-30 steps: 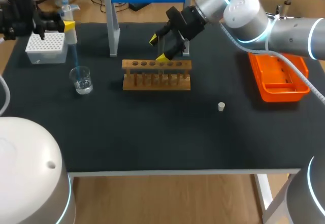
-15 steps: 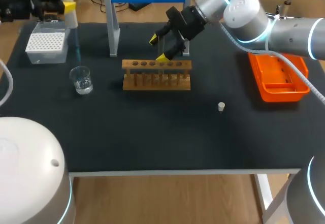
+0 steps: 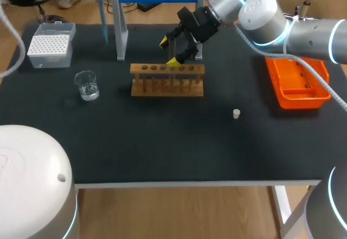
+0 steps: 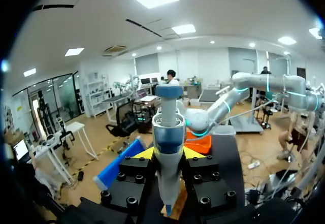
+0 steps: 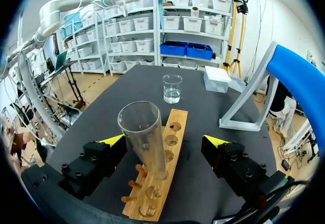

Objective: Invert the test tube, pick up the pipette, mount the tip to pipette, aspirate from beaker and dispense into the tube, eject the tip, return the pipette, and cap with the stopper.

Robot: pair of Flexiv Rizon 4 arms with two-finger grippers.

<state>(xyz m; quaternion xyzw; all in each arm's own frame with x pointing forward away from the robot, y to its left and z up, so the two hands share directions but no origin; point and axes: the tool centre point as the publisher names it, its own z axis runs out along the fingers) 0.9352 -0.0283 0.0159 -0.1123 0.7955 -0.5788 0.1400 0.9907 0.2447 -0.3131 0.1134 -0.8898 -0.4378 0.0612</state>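
Left gripper (image 4: 168,153), clamped on pipette (image 3: 100,6), has risen from beaker (image 3: 87,84) to worktop's back-left edge. Right gripper (image 5: 165,140) wide, straddling tube (image 5: 144,137) in rack (image 5: 158,196).

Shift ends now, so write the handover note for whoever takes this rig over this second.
Left gripper: shut on the pipette, tip mounted, raised over the table's far left.
Right gripper: open around the test tube, which stands mouth up in the rack.
Beaker and stopper sit on the mat.
Done: tube inverted, pipette picked up, tip mounted.
Left: aspiration unconfirmed; dispense, eject tip, return pipette, cap.
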